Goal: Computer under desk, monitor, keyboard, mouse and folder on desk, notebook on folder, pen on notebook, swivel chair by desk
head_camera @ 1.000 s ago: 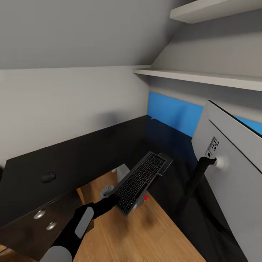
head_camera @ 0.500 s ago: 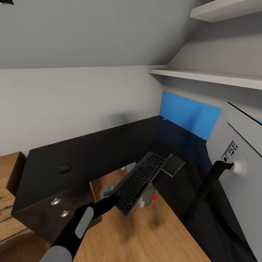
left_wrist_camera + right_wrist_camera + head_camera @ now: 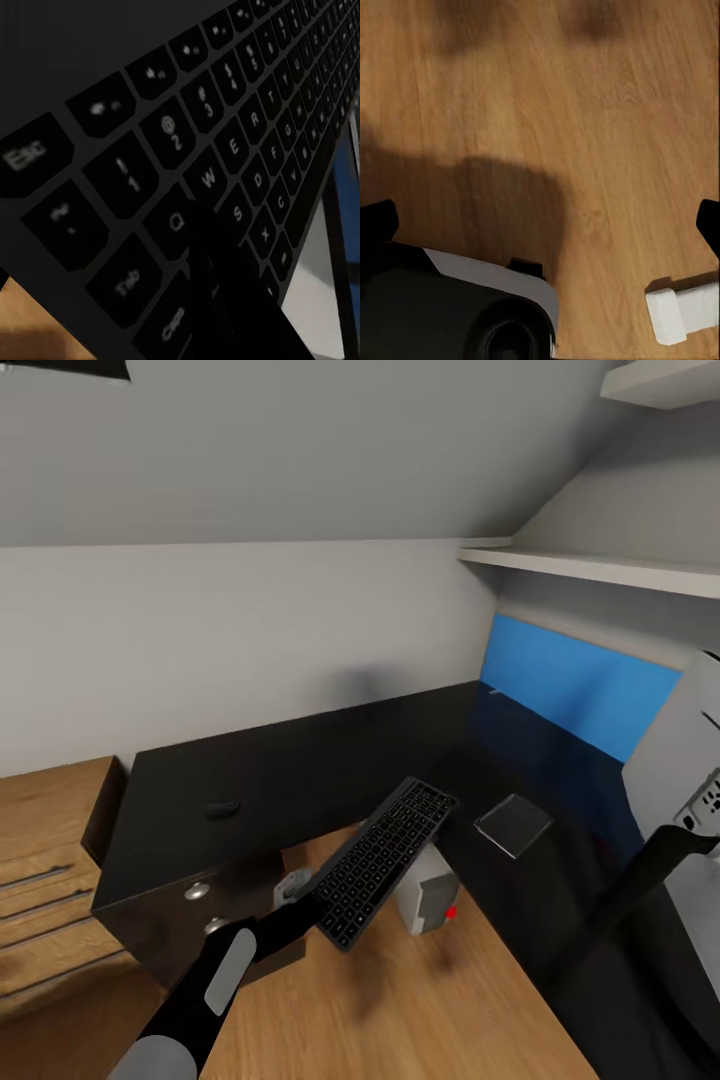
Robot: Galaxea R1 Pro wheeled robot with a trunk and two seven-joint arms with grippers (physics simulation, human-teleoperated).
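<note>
Nearest me, at about seven o'clock in the head view, the robot's dark left arm reaches up and forward, and its left gripper (image 3: 300, 901) is clamped on the near end of the slim dark-grey keyboard with black keys (image 3: 385, 860). The left wrist view bears this out: one black finger (image 3: 217, 281) lies pressed across the Q and Caps keys. The keyboard hangs in the air, tilted, over the light wooden floor (image 3: 400, 1000) in the nook of the L-shaped glossy black desk (image 3: 300, 770), its far end pointing to one o'clock.

The right gripper (image 3: 540, 217) looks down at bare floor, its two black tips standing wide apart at the edges of the picture, holding nothing.

Beyond the keyboard, the boxy light-grey computer tower (image 3: 428, 895) sits under the desk. At eight o'clock the small dark oval mouse (image 3: 222, 809) rests on the desk top. At three o'clock stands the wide monitor, light-grey back (image 3: 690, 760) towards me, on its thin black stand, already on the desk.

To do this well, I judge the arm should carry the keyboard up over the desk edge towards the monitor's side, level it, and lower it flat before letting go; held by one end, it could swing or catch the desk rim.
</note>
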